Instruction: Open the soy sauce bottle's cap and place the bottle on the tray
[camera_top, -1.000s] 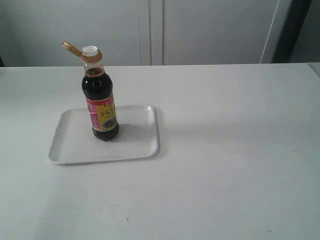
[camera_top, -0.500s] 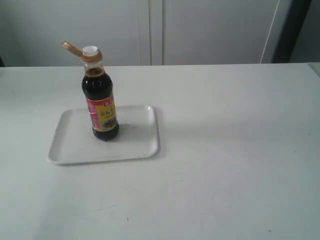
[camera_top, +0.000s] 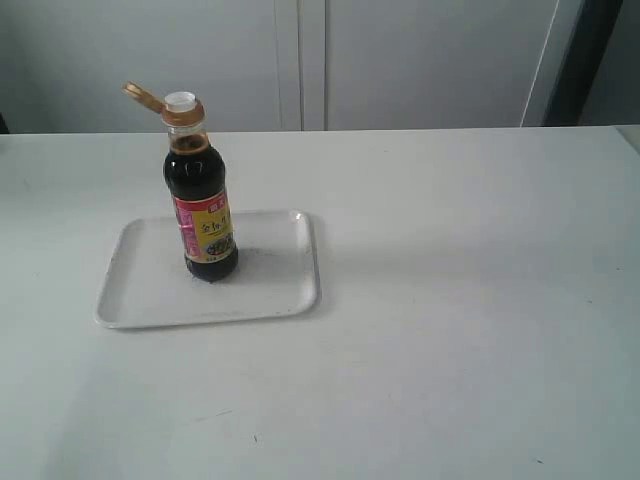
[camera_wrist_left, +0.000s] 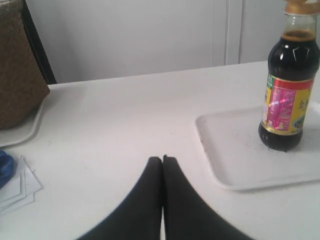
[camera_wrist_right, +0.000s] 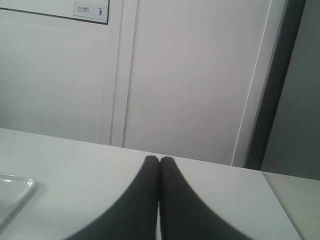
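Setting: indoor lab or office-type room. Plain white table (camera_top: 450, 300) stands against pale cabinet doors (camera_wrist_right: 190, 80); one door carries a small printed sign (camera_wrist_right: 91, 8). Loose white papers (camera_wrist_left: 17, 185) lie on the table, well apart from the doors.

The left wrist view's edge is cutting off the soy sauce bottle (camera_wrist_left: 289, 95) above its collar, hiding the cap, and clipping the tray (camera_wrist_left: 235, 165) beneath it.

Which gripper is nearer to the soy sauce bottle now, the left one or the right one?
Left. The left gripper is shut, with the soy sauce bottle in its view. The right gripper, also shut, sees only the tray corner.
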